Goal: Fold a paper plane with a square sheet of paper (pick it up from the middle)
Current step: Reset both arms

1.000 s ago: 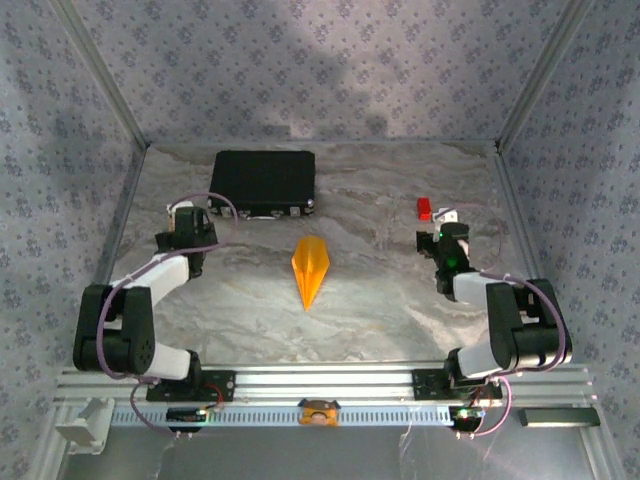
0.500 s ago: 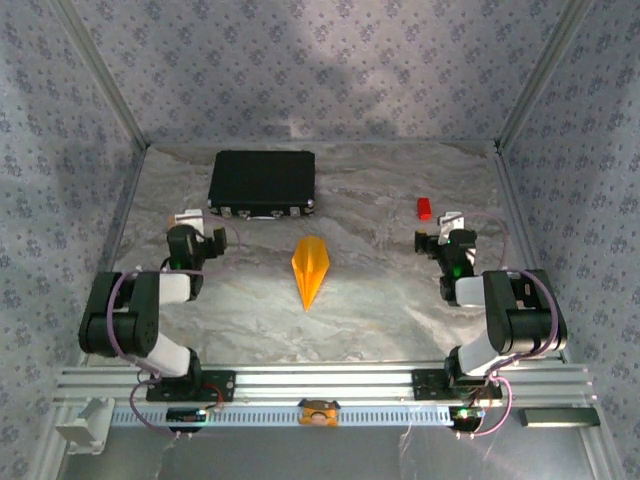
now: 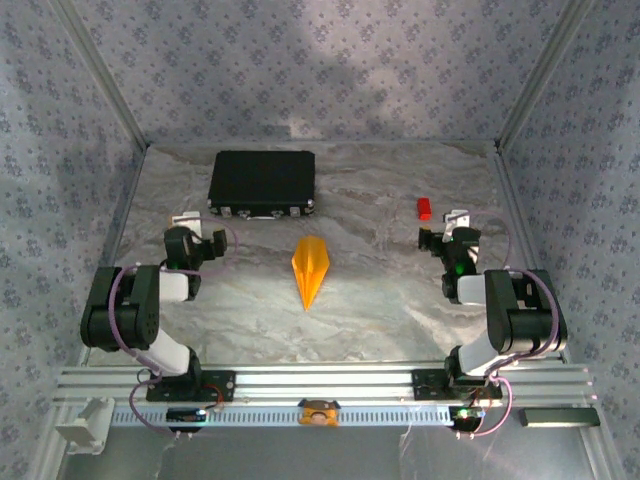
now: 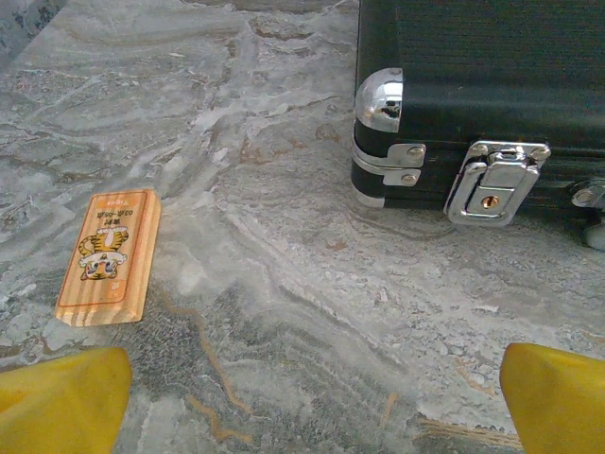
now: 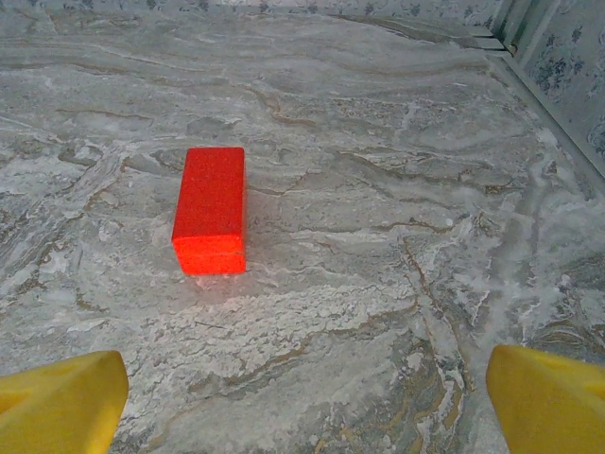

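On table (image 3: pixel 385 300) centre, paper plane (image 3: pixel 309 268)

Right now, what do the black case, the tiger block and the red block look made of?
Black case: textured black shell, perhaps vinyl or plastic, with shiny chromed metal corner cap and latch.
Tiger block: light wood, grain lines visible on its side, printed top.
Red block: smooth matte red, likely plastic or painted wood.
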